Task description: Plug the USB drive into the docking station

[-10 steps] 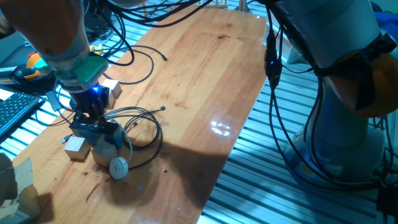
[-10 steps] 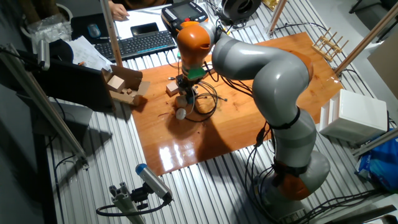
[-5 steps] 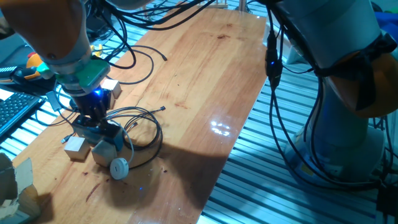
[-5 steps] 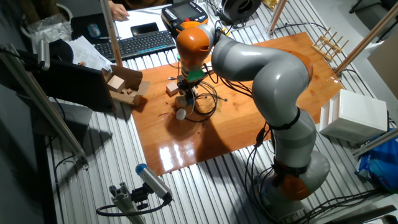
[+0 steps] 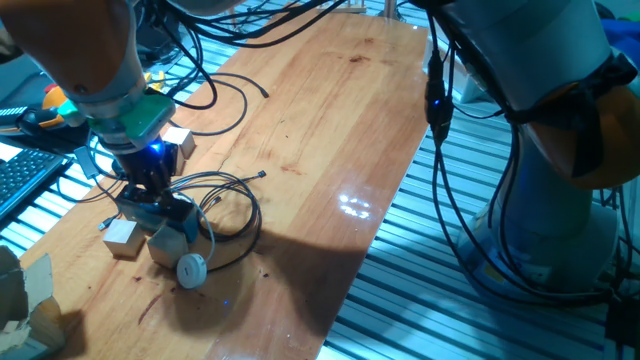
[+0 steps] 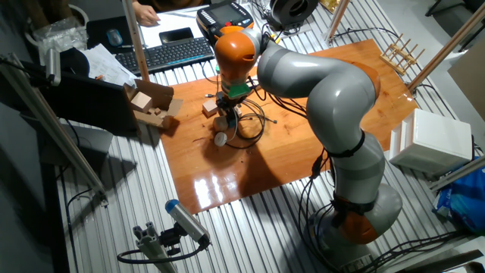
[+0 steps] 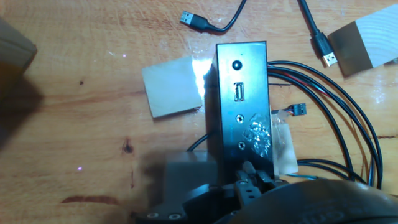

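Wooden tabletop fills my hand view, and the docking station (image 7: 242, 112) lies flat just ahead of my jaws, its port face up toward the camera. Over the last second the gripper (image 5: 152, 200) has crept slightly down and sideways above it, then settled, so I judge I'm aligning for insertion. I can't tell whether the jaws grip the drive. No readable labels anywhere. A wooden cube (image 7: 173, 86) touches the station's side; loose USB cables (image 7: 205, 23) lie beyond.
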You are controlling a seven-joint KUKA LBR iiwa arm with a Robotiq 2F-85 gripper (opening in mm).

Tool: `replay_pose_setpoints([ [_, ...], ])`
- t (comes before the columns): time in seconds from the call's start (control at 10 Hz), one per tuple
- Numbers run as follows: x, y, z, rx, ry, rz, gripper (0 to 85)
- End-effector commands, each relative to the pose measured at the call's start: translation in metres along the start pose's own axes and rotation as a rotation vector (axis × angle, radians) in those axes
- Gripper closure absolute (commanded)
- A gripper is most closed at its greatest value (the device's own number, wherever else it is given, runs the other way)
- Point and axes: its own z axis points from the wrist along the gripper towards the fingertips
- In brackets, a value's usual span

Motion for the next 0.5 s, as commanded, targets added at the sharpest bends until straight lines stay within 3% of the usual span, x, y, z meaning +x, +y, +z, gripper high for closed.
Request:
replay_pose_setpoints([
  [0.0,0.0003,0.0000,0.0013,-0.005,0.006,-0.001,85.0],
  [0.4,0.0009,-0.0001,0.0011,-0.002,0.023,-0.018,85.0],
])
